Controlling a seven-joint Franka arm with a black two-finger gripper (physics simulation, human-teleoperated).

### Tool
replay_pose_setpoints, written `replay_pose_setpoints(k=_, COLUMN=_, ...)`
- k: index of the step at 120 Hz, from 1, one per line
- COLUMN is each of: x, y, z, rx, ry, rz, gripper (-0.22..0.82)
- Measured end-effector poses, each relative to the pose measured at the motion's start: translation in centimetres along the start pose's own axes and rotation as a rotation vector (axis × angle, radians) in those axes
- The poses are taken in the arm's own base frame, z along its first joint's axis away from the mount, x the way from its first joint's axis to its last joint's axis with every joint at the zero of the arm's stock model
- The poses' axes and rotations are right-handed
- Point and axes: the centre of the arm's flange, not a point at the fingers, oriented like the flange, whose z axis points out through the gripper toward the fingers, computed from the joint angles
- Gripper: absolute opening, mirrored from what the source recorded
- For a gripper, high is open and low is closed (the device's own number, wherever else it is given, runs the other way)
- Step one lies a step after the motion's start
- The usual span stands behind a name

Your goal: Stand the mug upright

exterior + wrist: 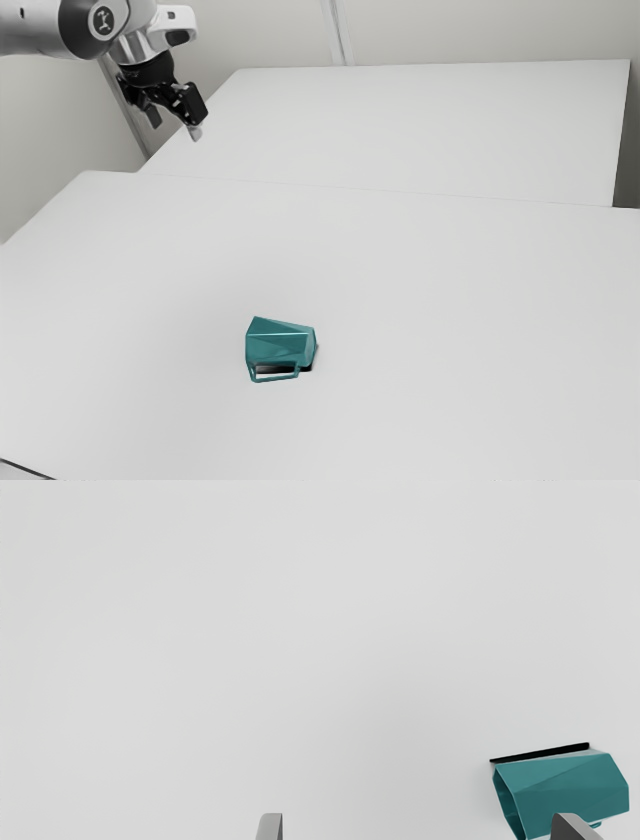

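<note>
With pincer (174, 125) spread open, note mug (280, 347) on its side, in wrist view partly hidden behind one finger (564, 826).

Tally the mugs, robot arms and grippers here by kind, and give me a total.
Mugs: 1, the teal mug, lying on its side
Robot arms: 1, the arm at the exterior view's upper left
Grippers: 1, the black gripper, open
Total: 3
</note>
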Motion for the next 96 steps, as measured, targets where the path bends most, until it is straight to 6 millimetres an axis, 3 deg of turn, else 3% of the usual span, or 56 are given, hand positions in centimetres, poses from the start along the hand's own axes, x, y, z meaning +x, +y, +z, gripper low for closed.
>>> replay_pose_setpoints(k=44, x=-0.7, y=-0.5, z=0.8, rx=-0.001, ry=-0.01, rz=-0.006, gripper=0.58)
replay_pose_setpoints(k=59, x=-2.3, y=-0.4, z=2.2, rx=-0.018, ry=-0.019, rz=-0.01, gripper=0.58)
replay_pose_setpoints(k=77, x=-4.2, y=-2.3, z=3.8, rx=-0.03, ry=-0.025, rz=-0.064, gripper=0.58)
replay_pose_setpoints(k=96, x=-6.0, y=-1.7, z=5.6, rx=-0.067, ry=-0.015, rz=-0.082, gripper=0.58)
